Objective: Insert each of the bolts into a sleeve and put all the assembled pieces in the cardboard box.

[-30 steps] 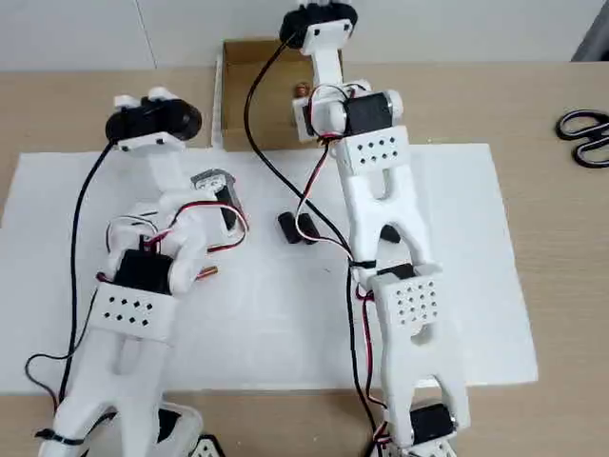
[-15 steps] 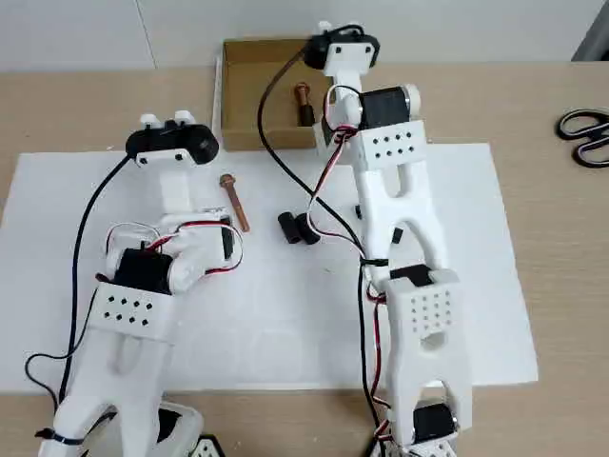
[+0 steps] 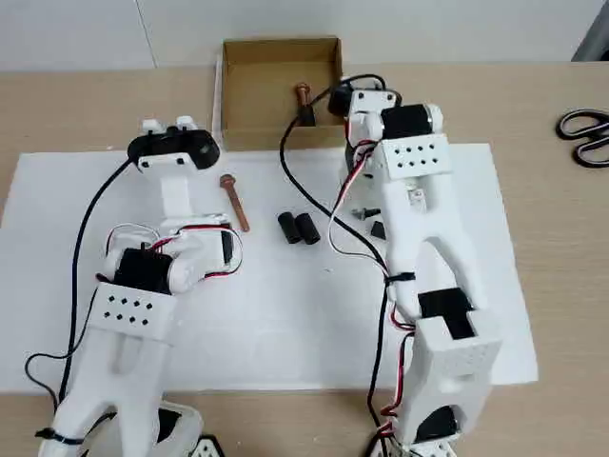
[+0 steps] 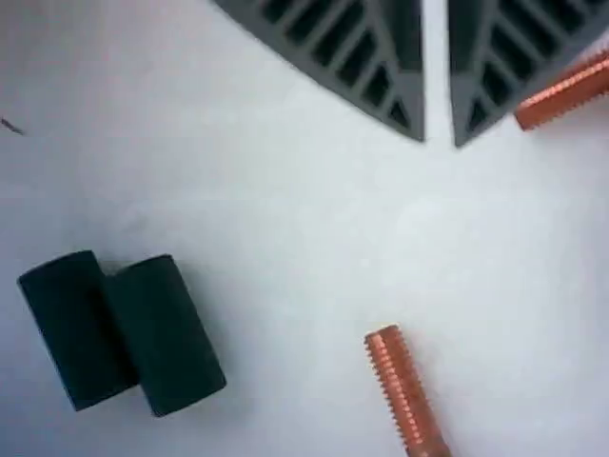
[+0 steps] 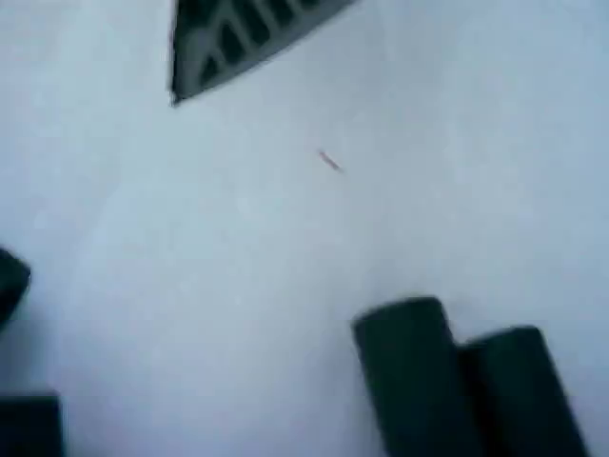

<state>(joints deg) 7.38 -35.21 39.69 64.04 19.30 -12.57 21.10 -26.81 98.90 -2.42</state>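
Note:
One copper bolt inside a black sleeve lies in the cardboard box at the table's far edge. On the white sheet a loose bolt lies beside two black sleeves that touch side by side. In the left wrist view my left gripper hangs shut with nothing in it. One bolt lies next to its finger, a second bolt and the sleeves farther off. My right gripper stands open just right of the sleeves; one finger shows.
Scissors lie on the bare wooden table at the far right. The sheet has free room in its near half between the two arms. Cables hang from both arms over the sheet.
My right arm has drawn back from the cardboard box to the sheet, leaving the sleeved bolt inside. The left arm shifted early on, uncovering the loose bolt, then stayed still.

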